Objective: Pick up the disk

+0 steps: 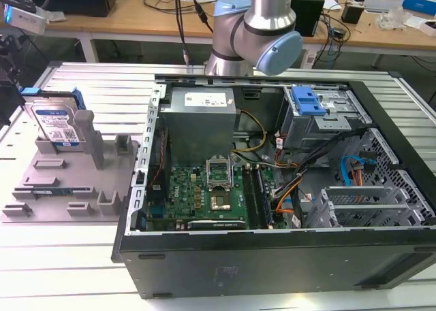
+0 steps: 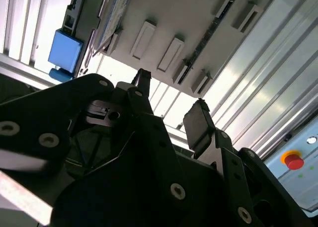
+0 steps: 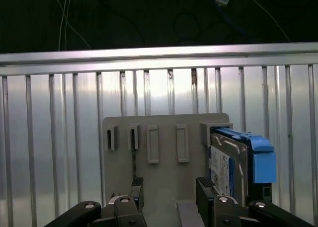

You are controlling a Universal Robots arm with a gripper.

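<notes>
Spread and empty, the gripper hangs just beside the disk, which stands on edge in the grey fixture plate; a clean grasp likely needs centring over its flat faces.

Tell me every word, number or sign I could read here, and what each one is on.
Disk, white-and-blue label: there is print, but it is too small to read; it is just as unreadable in the first wrist view.
Power supply box, white sticker near its top: too small to read.
Red button on a yellow ring: no legible words.
No text in these pictures can be quoted.
</notes>
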